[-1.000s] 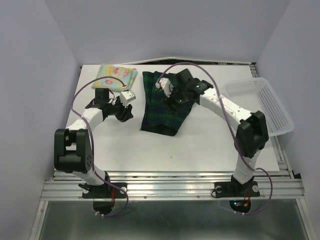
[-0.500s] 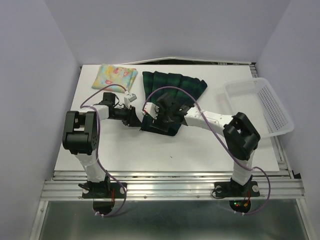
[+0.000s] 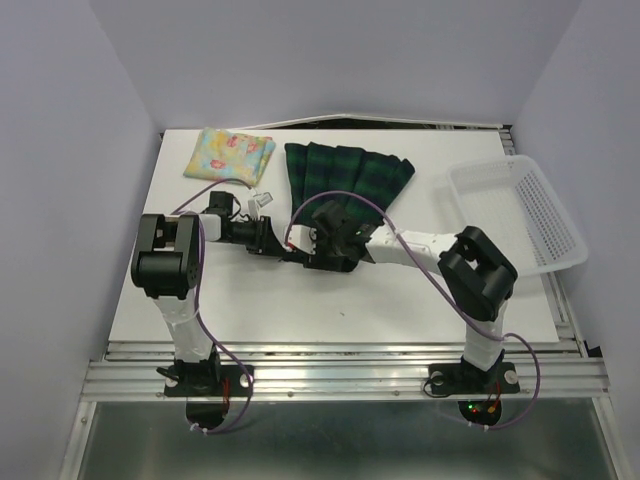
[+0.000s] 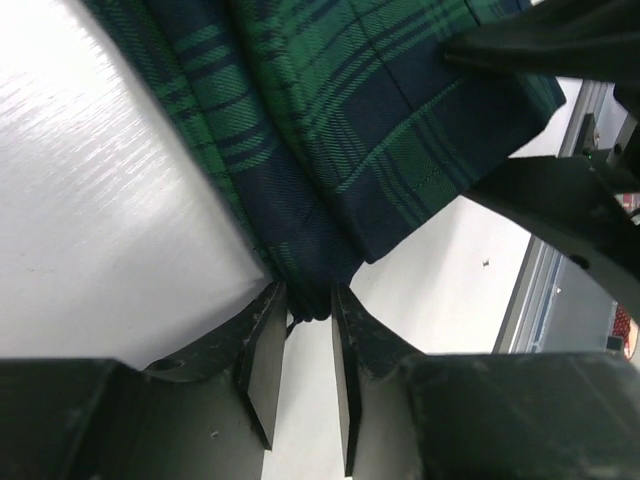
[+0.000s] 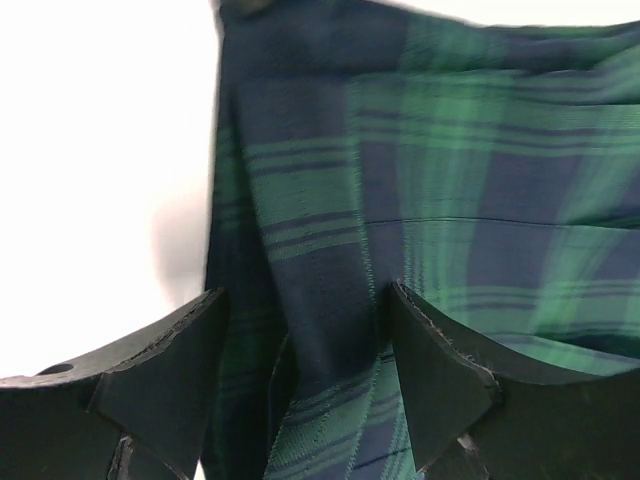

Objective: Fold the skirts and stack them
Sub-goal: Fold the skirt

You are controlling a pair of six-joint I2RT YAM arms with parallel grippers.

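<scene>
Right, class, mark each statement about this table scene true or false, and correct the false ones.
1. The floral skirt lies in the basket. False: it lies folded at the table's far left, apart from the basket.
2. The left claw and the right claw are both at the plaid skirt's near end. True.
3. The right claw is shut tight. False: its fingers stand wide apart over the plaid cloth.
4. The plaid skirt is stacked on the floral skirt. False: they lie apart, side by side.
5. A corner of the plaid skirt sits between the left claw's fingers. True.
</scene>
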